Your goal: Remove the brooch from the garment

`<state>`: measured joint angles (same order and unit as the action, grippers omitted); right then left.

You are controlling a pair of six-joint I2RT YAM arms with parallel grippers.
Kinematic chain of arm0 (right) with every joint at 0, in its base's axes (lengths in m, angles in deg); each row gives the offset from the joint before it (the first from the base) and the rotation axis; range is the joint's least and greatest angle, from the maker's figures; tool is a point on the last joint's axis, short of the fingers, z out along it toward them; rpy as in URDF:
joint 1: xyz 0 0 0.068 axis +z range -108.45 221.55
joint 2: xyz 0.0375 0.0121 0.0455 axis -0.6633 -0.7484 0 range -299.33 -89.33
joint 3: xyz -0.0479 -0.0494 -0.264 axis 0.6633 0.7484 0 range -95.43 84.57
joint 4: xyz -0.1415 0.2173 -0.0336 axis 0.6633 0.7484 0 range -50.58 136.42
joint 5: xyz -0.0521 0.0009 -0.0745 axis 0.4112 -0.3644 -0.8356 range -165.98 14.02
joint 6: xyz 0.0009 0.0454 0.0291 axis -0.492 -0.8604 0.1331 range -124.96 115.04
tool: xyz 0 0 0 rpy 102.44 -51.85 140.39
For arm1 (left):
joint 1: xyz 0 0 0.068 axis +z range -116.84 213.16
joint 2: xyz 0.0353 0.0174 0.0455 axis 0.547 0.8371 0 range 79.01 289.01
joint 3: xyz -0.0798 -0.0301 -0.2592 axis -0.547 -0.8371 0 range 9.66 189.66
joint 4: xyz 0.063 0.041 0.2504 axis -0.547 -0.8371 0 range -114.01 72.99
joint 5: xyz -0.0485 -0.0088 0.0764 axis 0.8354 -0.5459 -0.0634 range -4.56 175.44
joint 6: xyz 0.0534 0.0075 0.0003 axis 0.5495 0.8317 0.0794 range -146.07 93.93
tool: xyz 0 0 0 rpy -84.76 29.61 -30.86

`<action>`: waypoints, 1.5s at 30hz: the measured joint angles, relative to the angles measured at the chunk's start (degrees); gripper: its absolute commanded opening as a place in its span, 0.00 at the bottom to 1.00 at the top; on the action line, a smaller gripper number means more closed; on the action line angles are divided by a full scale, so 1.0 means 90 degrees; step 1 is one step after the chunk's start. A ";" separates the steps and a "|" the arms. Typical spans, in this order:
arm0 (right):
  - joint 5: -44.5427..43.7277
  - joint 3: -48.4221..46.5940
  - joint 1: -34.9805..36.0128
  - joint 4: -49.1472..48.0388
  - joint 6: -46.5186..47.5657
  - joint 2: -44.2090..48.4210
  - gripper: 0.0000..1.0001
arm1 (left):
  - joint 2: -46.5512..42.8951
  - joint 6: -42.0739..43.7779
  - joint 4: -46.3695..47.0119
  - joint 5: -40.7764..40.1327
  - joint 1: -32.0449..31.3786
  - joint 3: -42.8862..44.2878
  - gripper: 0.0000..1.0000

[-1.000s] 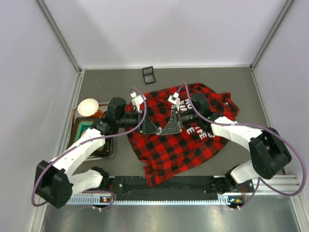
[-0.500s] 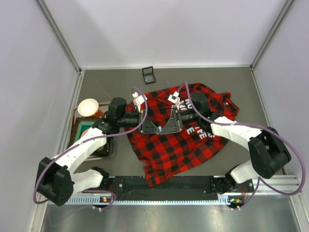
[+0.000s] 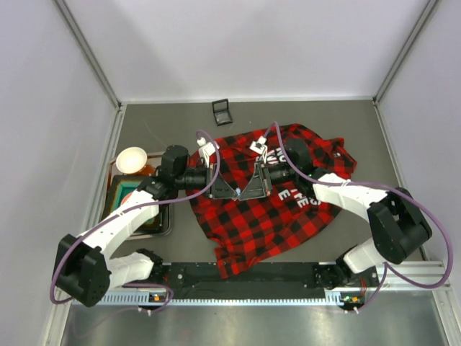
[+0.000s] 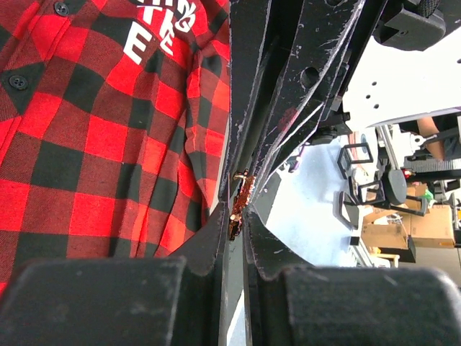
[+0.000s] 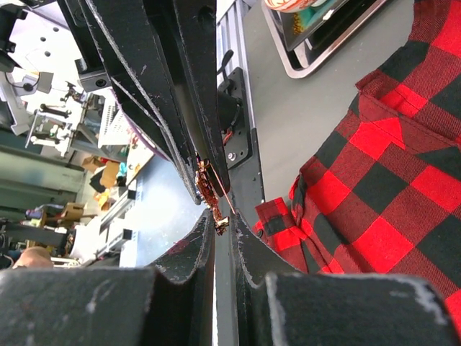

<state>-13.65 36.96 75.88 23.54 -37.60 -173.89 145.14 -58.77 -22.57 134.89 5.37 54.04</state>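
Observation:
The garment (image 3: pixel 263 220), a red-and-black plaid shirt with white lettering, lies spread on the table and shows in both wrist views (image 4: pixel 86 144) (image 5: pixel 403 180). My left gripper (image 3: pixel 235 193) and right gripper (image 3: pixel 243 193) meet tip to tip just above its middle. The brooch (image 3: pixel 238 189) is a tiny pale speck between them. Seen from the wrists it is a small gold-brown piece with a thin pin (image 4: pixel 238 205) (image 5: pixel 213 198). Both grippers' jaws are nearly closed and pinch it from opposite ends. No cloth shows around it.
A small black square box (image 3: pixel 222 112) sits on the table beyond the shirt. A dark tray (image 3: pixel 164 220) with a pale bowl (image 3: pixel 131 160) stands at the left, and the tray also shows in the right wrist view (image 5: pixel 317 54). Grey walls enclose the table.
The left arm's wrist has shifted slightly. Both grippers stay tip to tip on the brooch over the shirt.

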 measured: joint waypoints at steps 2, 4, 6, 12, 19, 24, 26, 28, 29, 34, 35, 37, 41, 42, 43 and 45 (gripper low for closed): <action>-0.0017 0.0002 0.0000 0.0002 -0.0005 -0.0007 0.17 | 0.0002 0.0007 -0.0012 -0.0029 0.0000 0.0000 0.00; -0.0155 0.0000 0.0007 0.0087 0.0051 -0.0005 0.34 | 0.0000 0.0007 -0.0080 -0.0138 -0.0002 0.0007 0.00; -0.0461 0.0000 0.0027 0.0325 0.0187 0.0024 0.43 | 0.0002 -0.0017 -0.0262 -0.0279 -0.0002 0.0049 0.00; -0.1899 0.0192 0.0051 0.1559 0.0991 0.0804 0.56 | -0.0202 -0.0544 -0.1105 -0.1127 -0.0002 0.0233 0.00; -0.4425 0.0338 0.1503 0.2101 0.2232 0.1814 0.65 | -0.0576 -0.1554 -0.2273 -0.2562 0.0000 0.0714 0.00; -0.5901 0.0323 0.2424 0.1965 0.3031 0.1853 0.65 | -0.0673 -0.2072 -0.2671 -0.3067 0.0005 0.0962 0.00; -0.6351 0.0325 0.2550 0.1715 0.3444 0.1853 0.65 | -0.0724 -0.2344 -0.2929 -0.3208 0.0015 0.1035 0.00; -0.6671 0.0352 0.2701 0.1294 0.3956 0.1851 0.65 | -0.0721 -0.2642 -0.3269 -0.3315 0.0027 0.1161 0.00; -0.6756 0.0379 0.2778 0.1052 0.4199 0.1843 0.65 | -0.0719 -0.2783 -0.3419 -0.3339 0.0029 0.1214 0.00; -0.6776 0.0413 0.2939 0.0024 0.5187 0.1542 0.63 | -0.0658 -0.3366 -0.3910 -0.3436 0.0036 0.1309 0.00; -0.6771 0.0413 0.2941 -0.0109 0.5304 0.1455 0.63 | -0.0629 -0.3441 -0.3978 -0.3461 0.0036 0.1314 0.00; -0.6747 0.0410 0.2948 -0.0301 0.5498 0.1290 0.60 | -0.0561 -0.3628 -0.4199 -0.3543 0.0036 0.1348 0.00; -0.6577 0.0408 0.2956 -0.0464 0.5782 0.1049 0.56 | -0.0486 -0.3988 -0.4549 -0.3648 0.0036 0.1396 0.00; -0.6521 0.0408 0.2958 -0.0474 0.5819 0.1013 0.56 | -0.0486 -0.4048 -0.4600 -0.3670 0.0036 0.1401 0.00; -0.6453 0.0408 0.2960 -0.0476 0.5850 0.0991 0.56 | -0.0486 -0.4102 -0.4636 -0.3699 0.0039 0.1404 0.00; -0.6363 0.0408 0.2960 -0.0517 0.5867 0.0988 0.56 | -0.0486 -0.4211 -0.4675 -0.3750 0.0041 0.1404 0.00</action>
<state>-70.92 40.63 102.52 18.89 15.20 -164.99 140.77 -96.67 -64.65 101.14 5.74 66.67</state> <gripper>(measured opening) 0.564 0.115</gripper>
